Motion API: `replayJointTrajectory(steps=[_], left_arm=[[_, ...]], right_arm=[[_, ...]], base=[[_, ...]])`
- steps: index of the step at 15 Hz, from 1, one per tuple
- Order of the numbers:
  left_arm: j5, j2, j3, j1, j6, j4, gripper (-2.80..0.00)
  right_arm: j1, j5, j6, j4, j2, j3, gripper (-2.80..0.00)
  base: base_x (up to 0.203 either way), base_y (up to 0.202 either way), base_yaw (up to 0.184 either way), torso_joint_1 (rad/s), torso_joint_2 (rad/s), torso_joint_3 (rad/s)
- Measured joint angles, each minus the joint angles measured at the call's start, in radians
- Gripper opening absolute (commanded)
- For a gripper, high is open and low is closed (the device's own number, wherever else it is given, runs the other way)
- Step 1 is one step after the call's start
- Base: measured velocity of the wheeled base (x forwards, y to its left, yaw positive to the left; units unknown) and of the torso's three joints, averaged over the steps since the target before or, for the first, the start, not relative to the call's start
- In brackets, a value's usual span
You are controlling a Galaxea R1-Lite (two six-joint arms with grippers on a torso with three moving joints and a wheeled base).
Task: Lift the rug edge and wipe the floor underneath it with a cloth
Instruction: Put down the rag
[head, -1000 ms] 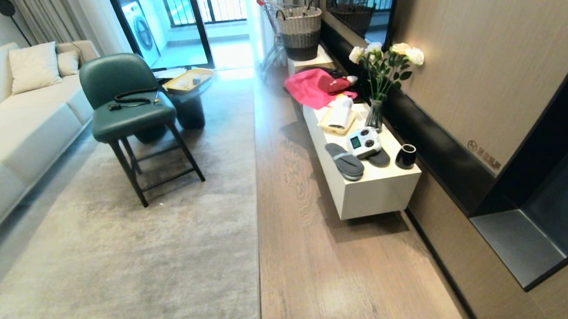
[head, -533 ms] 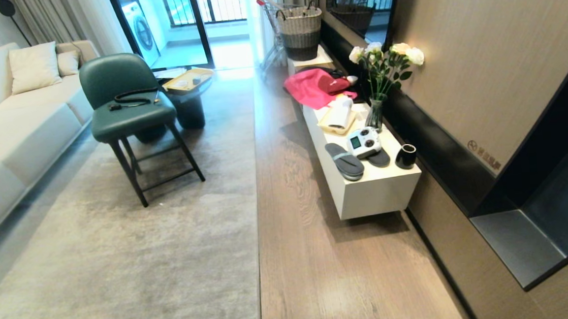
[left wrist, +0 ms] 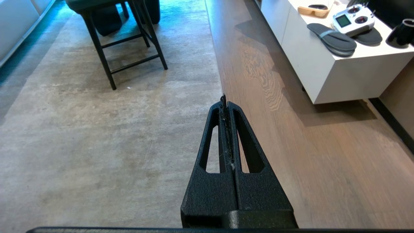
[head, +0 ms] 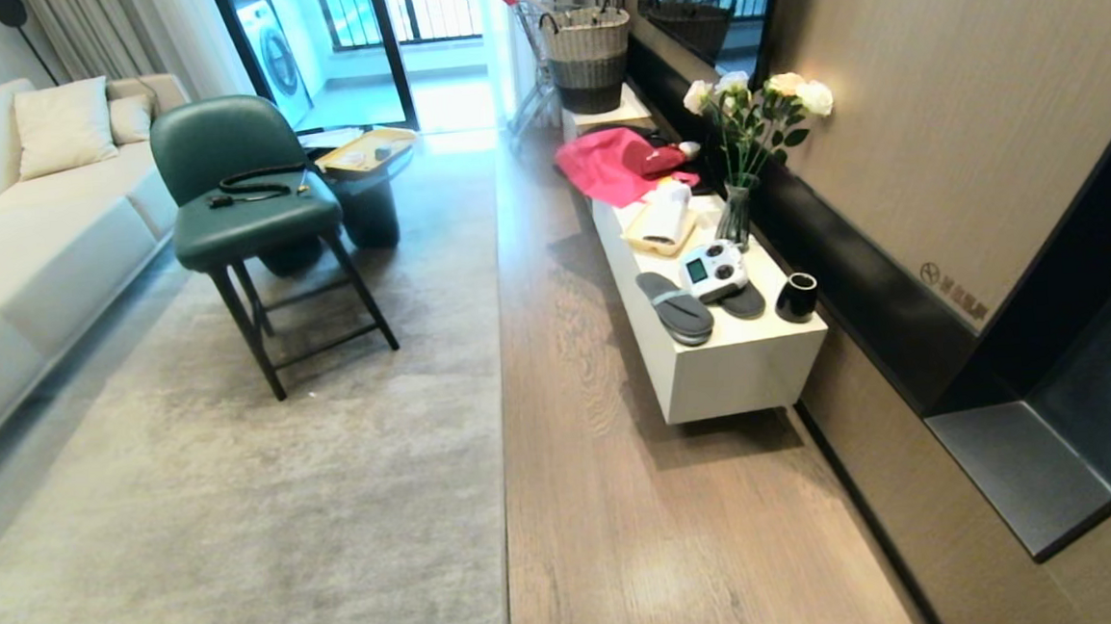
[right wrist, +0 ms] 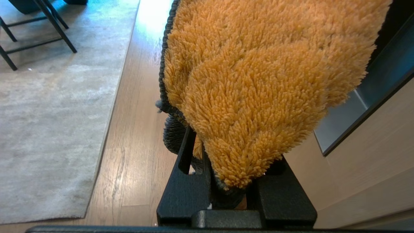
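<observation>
The large grey-beige rug lies flat, and its rug edge [head: 501,402] runs straight up the middle of the room beside the brown plank floor [head: 607,521]. In the left wrist view my left gripper [left wrist: 224,101] is shut and empty, hanging above the rug edge [left wrist: 217,77]. In the right wrist view my right gripper [right wrist: 231,145] is shut on the fluffy orange cloth [right wrist: 258,81], which has a dark grey rim and covers the fingertips. Below it are the floor [right wrist: 136,145] and the rug edge [right wrist: 108,129] with its near corner. Neither gripper appears in the head view.
A green chair [head: 251,224] stands on the rug, with a sofa [head: 21,248] to the left and a dark side table [head: 371,207] behind. A low white cabinet [head: 733,378] along the right wall carries slippers, a controller, a vase, a cup and pink fabric.
The whole head view has shifted slightly, with everything sitting a little higher in the picture, so the camera has moved. Nothing in the room has moved.
</observation>
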State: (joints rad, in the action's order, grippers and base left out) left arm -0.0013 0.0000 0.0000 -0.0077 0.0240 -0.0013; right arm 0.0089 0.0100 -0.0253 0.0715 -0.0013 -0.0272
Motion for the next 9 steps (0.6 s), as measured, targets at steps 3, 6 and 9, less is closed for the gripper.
replayJointTrajectory(steps=[3, 6, 9], left_arm=[[0.000, 0.000, 0.000, 0.000, 0.000, 0.000, -2.80], [0.000, 0.000, 0.000, 0.000, 0.000, 0.000, -2.80], [-0.001, 0.000, 0.000, 0.000, 0.000, 0.000, -2.80]], right_arm=[[0.000, 0.000, 0.000, -0.001, 0.000, 0.000, -2.80], [0.000, 0.000, 0.000, -0.009, 0.000, 0.001, -2.80], [0.000, 0.001, 0.000, -0.024, 0.000, 0.007, -2.80]], base=[[0.000, 0.000, 0.000, -0.175, 0.53, 0.363], [0.000, 0.000, 0.000, -0.152, 0.53, 0.366], [0.000, 0.000, 0.000, -0.131, 0.50, 0.369]])
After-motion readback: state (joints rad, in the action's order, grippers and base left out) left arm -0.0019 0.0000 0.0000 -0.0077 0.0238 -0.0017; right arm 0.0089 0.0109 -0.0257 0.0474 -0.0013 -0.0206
